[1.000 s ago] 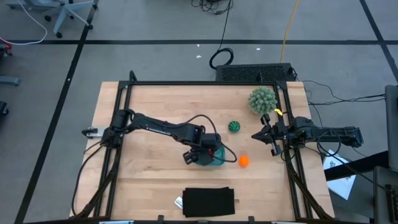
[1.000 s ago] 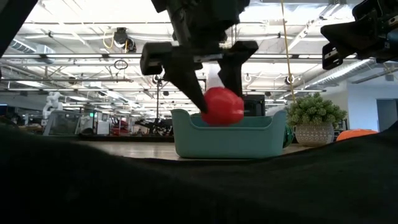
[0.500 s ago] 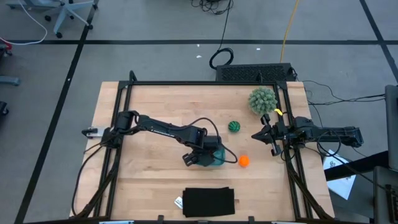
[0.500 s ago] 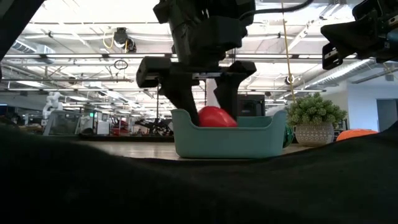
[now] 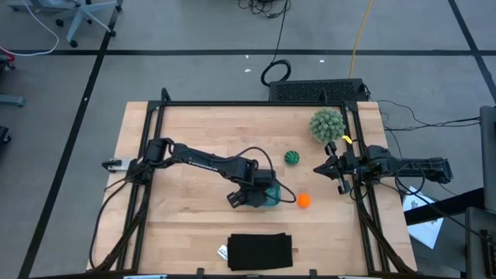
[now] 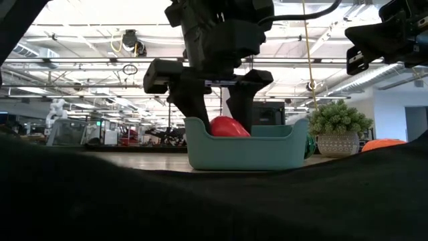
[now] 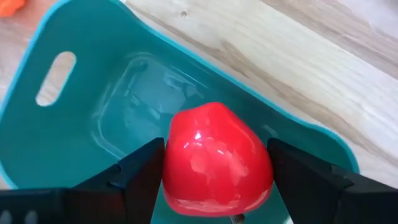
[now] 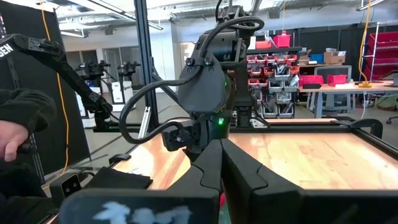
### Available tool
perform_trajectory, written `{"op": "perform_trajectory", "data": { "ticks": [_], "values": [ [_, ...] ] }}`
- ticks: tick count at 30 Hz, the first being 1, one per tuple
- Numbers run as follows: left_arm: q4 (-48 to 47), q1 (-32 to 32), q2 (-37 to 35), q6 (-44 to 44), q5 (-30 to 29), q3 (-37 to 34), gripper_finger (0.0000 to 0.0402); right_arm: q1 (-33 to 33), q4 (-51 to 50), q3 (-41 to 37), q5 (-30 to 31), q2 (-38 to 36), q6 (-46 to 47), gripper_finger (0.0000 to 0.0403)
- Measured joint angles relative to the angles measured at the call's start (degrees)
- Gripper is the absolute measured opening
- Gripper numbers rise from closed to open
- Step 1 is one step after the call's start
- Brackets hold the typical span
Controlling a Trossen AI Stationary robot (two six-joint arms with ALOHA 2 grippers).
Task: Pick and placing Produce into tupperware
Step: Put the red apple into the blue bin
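My left gripper reaches down into the teal tupperware, shut on the red produce piece. In the low view the red piece shows just above the tupperware's rim; the wall hides its lower part. The dark green striped ball and the orange ball rest on the table, to the tupperware's far right and right. My right gripper hangs shut above the table's right edge, touching nothing. My left gripper pinches the red piece between its two fingers, one on each of its opposite sides. The fingers come from above, pointing down into the tupperware. Whether the piece rests on the tupperware's floor, I cannot tell.
A large pale green potted plant stands near the table's far right corner. A flat black rectangle lies at the near edge. Bare wood stretches over the table's left half. In the right wrist view a person's sleeve shows beyond the table.
My left gripper has moved down with the red piece. The piece stood above the tupperware's rim a second ago and now sits mostly below it, inside the tupperware. The fingers have stayed shut on it.
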Motion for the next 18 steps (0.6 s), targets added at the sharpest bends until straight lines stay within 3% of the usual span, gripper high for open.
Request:
{"op": "perform_trajectory", "data": {
  "ticks": [18],
  "values": [
    [0.48, 1.7, 0.85, -1.17, 1.95, 0.04, 0.0273, 0.0, 0.0, 0.02, 0.0, 0.0, 0.02, 0.0]
  ]
}}
